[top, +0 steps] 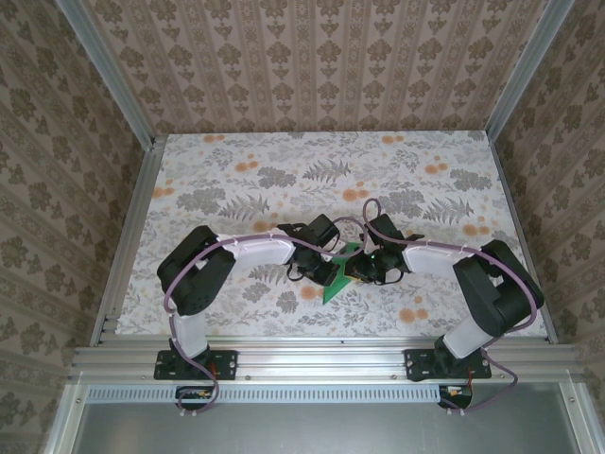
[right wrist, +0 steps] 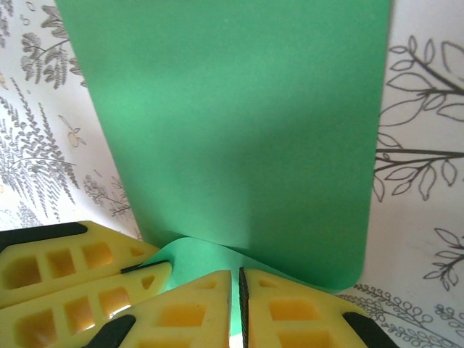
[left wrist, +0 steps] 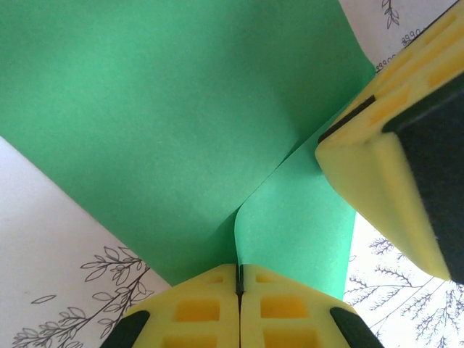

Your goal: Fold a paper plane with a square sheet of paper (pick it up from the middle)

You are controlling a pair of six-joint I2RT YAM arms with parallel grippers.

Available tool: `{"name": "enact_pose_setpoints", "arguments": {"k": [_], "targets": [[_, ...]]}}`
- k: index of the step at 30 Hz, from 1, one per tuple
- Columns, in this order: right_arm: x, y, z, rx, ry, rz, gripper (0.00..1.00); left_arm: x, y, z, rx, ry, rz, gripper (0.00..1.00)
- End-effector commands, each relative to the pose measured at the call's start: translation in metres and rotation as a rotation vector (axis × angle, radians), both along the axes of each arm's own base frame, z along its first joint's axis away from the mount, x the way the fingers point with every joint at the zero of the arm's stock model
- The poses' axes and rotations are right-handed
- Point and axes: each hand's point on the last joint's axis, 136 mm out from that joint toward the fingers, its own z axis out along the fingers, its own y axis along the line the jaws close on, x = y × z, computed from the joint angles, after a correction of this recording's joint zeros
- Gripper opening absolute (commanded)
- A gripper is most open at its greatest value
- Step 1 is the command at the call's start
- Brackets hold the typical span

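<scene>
The square sheet of paper (top: 337, 280) is bright green and curls up off the floral tabletop between my two arms, near the front middle. My left gripper (left wrist: 238, 279) is shut, its yellow fingers pinching a raised edge of the paper (left wrist: 167, 123). My right gripper (right wrist: 239, 308) is slightly open over another curled edge of the paper (right wrist: 239, 123), and green shows in the thin slit between its pads. The two grippers nearly touch: the right fingers (left wrist: 384, 167) show in the left wrist view, the left fingers (right wrist: 72, 283) in the right wrist view. From above, the left gripper (top: 326, 270) and right gripper (top: 357, 269) hide much of the sheet.
The floral tabletop (top: 284, 170) stretches behind the arms to the patterned back wall. Aluminium rails (top: 321, 355) run along the front edge and up the sides.
</scene>
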Motion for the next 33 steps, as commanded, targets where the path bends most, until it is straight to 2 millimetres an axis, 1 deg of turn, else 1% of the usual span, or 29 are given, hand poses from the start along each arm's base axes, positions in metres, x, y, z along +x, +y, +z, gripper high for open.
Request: {"name": "enact_pose_setpoints", "arguments": {"k": [1, 5, 6, 8, 11, 14, 17, 22, 28, 33], "targets": [[-0.004, -0.004, -0.01, -0.039, 0.021, 0.011, 0.14, -0.001, 0.002, -0.009, 0.042, 0.004, -0.016, 0.07], [-0.003, -0.004, -0.011, -0.043, 0.016, 0.014, 0.14, -0.002, 0.007, -0.015, 0.064, 0.005, -0.006, 0.05], [-0.002, -0.003, -0.008, -0.036, 0.015, 0.017, 0.15, -0.002, 0.009, -0.016, 0.072, 0.006, -0.004, 0.05], [0.0, 0.0, 0.002, -0.016, -0.007, 0.023, 0.16, -0.002, 0.011, -0.017, 0.079, 0.006, -0.001, 0.04], [0.004, -0.004, 0.019, -0.007, -0.056, 0.013, 0.17, -0.003, 0.013, -0.019, 0.086, 0.003, 0.004, 0.02], [0.006, -0.013, 0.025, -0.004, -0.077, -0.015, 0.17, -0.002, 0.016, -0.018, 0.092, -0.008, 0.013, 0.0], [0.007, -0.018, 0.02, 0.004, -0.07, -0.036, 0.15, -0.002, 0.015, -0.017, 0.084, -0.009, 0.015, 0.0], [0.008, -0.013, 0.01, 0.038, -0.051, -0.042, 0.13, -0.002, 0.016, -0.018, 0.087, -0.006, 0.017, 0.0], [0.011, -0.016, -0.009, 0.022, -0.028, -0.054, 0.12, -0.004, 0.018, -0.019, 0.095, -0.002, 0.015, 0.0], [0.005, -0.03, -0.028, -0.056, 0.012, -0.064, 0.12, -0.004, 0.021, -0.022, 0.111, -0.003, 0.02, 0.0]]}}
